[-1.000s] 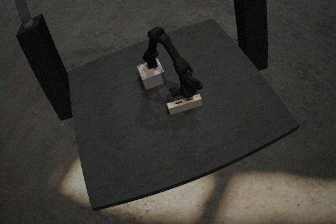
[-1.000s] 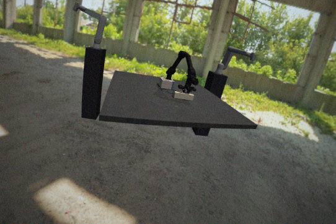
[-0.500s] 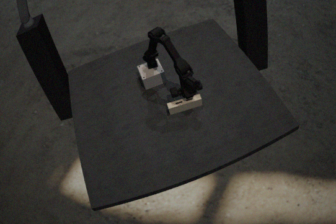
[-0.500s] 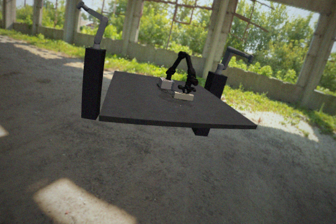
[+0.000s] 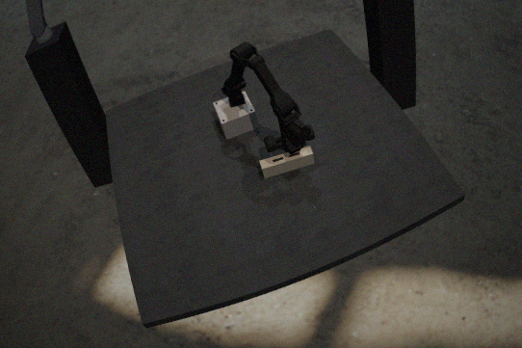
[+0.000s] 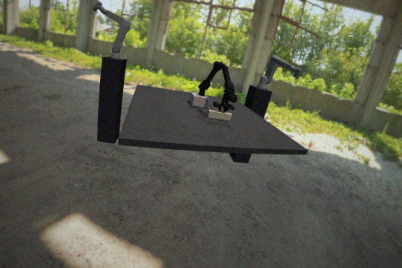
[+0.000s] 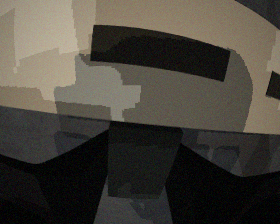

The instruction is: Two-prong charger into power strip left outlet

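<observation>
Your arm: all matte black, on a pale block

You see a slim arm (image 5: 270, 84) of blocky black links with bulkier rounded joints, rising from a light grey square base block (image 5: 233, 118) with small dark screws at its top corners; its tool (image 5: 292, 147) is black too, with dark, flat-sided fingers.

A dark surface (image 6: 167, 131) carries a pale power strip (image 6: 219, 115). The black arm (image 6: 216, 73) arches from its grey base block (image 6: 198, 99), its pincer (image 6: 225, 106) low, directly over the strip. Two dark pillars (image 6: 110, 98) flank it.
</observation>
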Action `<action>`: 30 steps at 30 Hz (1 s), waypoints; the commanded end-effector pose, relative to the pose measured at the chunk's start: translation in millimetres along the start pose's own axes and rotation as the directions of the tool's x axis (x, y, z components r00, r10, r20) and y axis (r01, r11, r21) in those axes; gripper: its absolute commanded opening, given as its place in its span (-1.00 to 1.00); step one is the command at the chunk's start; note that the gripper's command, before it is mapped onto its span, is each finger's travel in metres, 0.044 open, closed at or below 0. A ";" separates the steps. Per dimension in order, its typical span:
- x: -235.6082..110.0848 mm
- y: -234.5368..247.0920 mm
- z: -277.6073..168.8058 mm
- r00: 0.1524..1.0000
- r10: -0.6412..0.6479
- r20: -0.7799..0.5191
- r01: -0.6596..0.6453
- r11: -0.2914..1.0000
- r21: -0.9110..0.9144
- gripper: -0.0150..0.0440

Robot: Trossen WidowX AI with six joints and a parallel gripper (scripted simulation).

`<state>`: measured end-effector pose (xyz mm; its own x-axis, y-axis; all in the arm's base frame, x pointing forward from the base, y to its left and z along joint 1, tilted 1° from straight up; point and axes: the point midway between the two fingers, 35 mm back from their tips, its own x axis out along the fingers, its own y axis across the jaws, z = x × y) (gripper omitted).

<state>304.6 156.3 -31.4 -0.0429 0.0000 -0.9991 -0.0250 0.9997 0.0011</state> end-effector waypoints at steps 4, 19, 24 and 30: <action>-1.6 1.2 9.2 1.000 0.006 0.019 -0.006 1.000 -0.004 -0.49; -1.8 1.3 15.2 1.000 0.006 0.020 -0.006 1.000 -0.004 -0.49; -1.7 1.3 17.2 1.000 0.006 0.020 -0.006 1.000 -0.004 -0.49; -1.6 1.3 19.6 1.000 0.006 0.020 -0.006 1.000 -0.004 -0.49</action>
<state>309.9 156.5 -31.1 -0.0604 -0.0025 -0.9982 -0.0295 0.9996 -0.0007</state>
